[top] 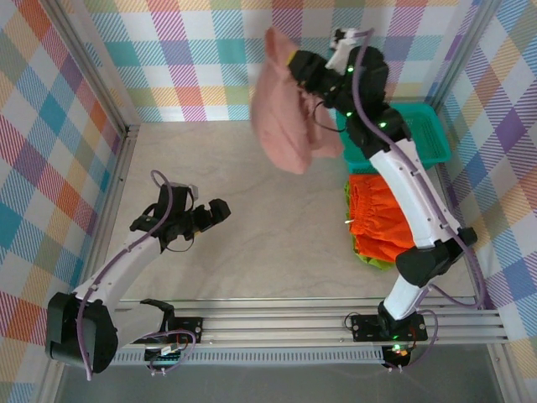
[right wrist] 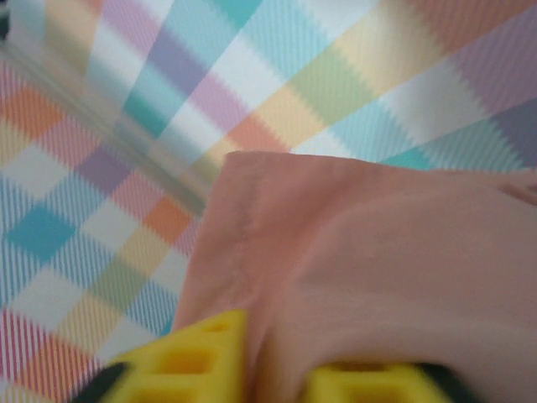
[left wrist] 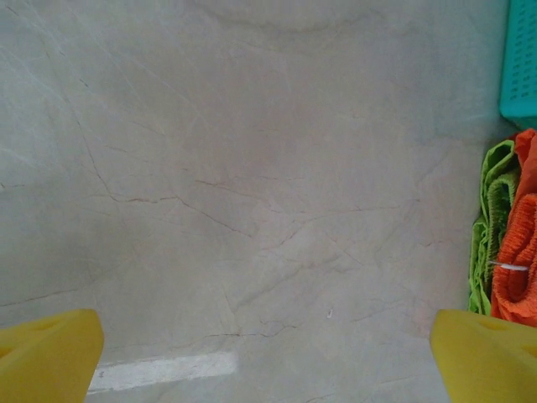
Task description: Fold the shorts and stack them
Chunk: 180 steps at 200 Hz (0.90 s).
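Over far table [top: 252, 210] edge, pink shorts [top: 285, 117] aloft (blurred)

Top camera looks down over the whole table [top: 252, 210]; left wrist camera skims it closely, sharing the basket [left wrist: 520, 59] corner; right wrist camera faces the checkered wall [right wrist: 168, 101].

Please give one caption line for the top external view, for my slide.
Right gripper holds the pink shorts aloft; orange shorts lie on green shorts.

The tabletop [top: 268, 227] is bare across its middle and left. At the right edge the orange shorts [top: 382, 218] on the lime green shorts [top: 369, 260] and the teal basket [top: 424, 134] obstruct; the pink shorts [top: 285, 109] hang above the far centre.
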Available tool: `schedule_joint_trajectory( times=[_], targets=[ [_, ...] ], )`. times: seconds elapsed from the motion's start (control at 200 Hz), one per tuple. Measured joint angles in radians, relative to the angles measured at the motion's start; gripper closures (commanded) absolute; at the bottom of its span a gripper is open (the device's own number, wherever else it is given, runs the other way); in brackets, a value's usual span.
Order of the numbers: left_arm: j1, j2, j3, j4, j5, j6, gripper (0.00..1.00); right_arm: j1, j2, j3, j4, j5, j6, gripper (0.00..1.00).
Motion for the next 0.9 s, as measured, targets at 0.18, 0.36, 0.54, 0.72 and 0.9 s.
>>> schedule_joint_trajectory(
  times=[0.18,0.36,0.54,0.72,0.9],
  targets=[
    [0.000,-0.090,0.014,-0.064,-0.049,-0.007,0.00,0.108,0.075,-0.034,-0.090,0.000,-0.111,0.17],
    [0.000,-0.203,0.068,-0.132,-0.098,-0.007,0.00,0.124,0.087,-0.231,-0.168,0.005,-0.187,0.13],
    [0.000,-0.181,0.160,-0.175,-0.121,0.020,0.00,0.124,-0.060,-0.558,-0.188,0.076,-0.237,0.06],
    [-0.010,0.045,0.243,-0.179,-0.133,0.060,0.00,0.124,-0.307,-0.803,-0.187,0.160,-0.262,0.01],
    [-0.059,0.310,0.351,-0.229,-0.186,0.103,0.04,0.124,-0.446,-0.945,-0.179,0.208,-0.266,0.01]
  ],
)
